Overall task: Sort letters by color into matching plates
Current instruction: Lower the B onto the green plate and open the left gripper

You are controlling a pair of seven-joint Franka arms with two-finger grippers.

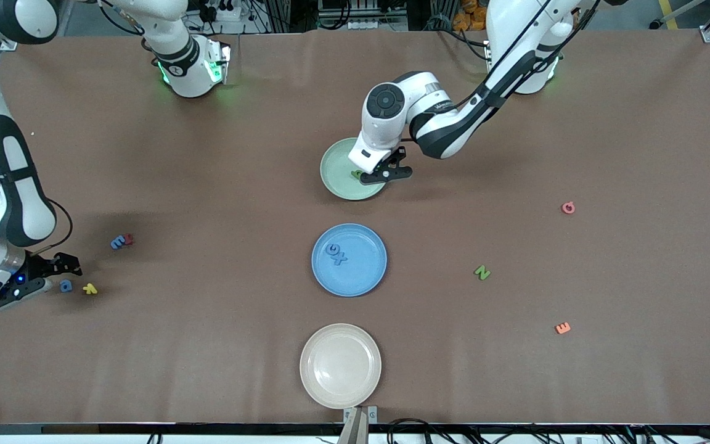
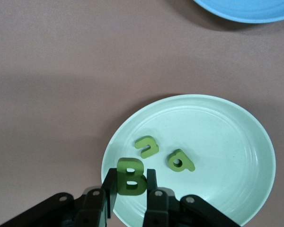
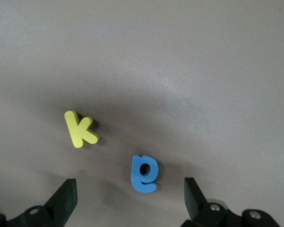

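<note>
A: The left gripper (image 2: pixel 131 189) is pinched tight on a green letter B (image 2: pixel 131 177), holding it upright over the pale green plate (image 2: pixel 236 142), near the rim.

B: And what sits under it?

A: Two green letters (image 2: pixel 146 145) already lie flat in that plate, close together and just past the held one. The blue plate (image 1: pixel 349 259) is the next plate nearer the front camera, with two blue letters (image 1: pixel 336 253) in it, touching or overlapping. The cream plate (image 1: pixel 340 365), nearest the camera, holds nothing.

B: The right gripper?

A: The right gripper (image 3: pixel 130 198) has its fingers spread wide, low over the right arm's end of the table, with a small blue letter (image 3: pixel 144 173) lying between them. A yellow letter (image 3: pixel 80 128) lies just beside that. Another blue letter (image 1: pixel 118 242) touches a dark red one (image 1: pixel 129 238) nearby.

B: How will these pieces handle?

A: I'd judge them light, soft foam, a bit springy and not breakable. Being so thin, the best hold is across the two outer edges, fingers straddling the piece flat on the table; a light squeeze should do.

B: Anything left out?

A: A green letter N (image 1: pixel 482 272) lies loose toward the left arm's end, with a pink letter (image 1: pixel 568 208) and an orange one (image 1: pixel 563 328) well apart from it.
</note>
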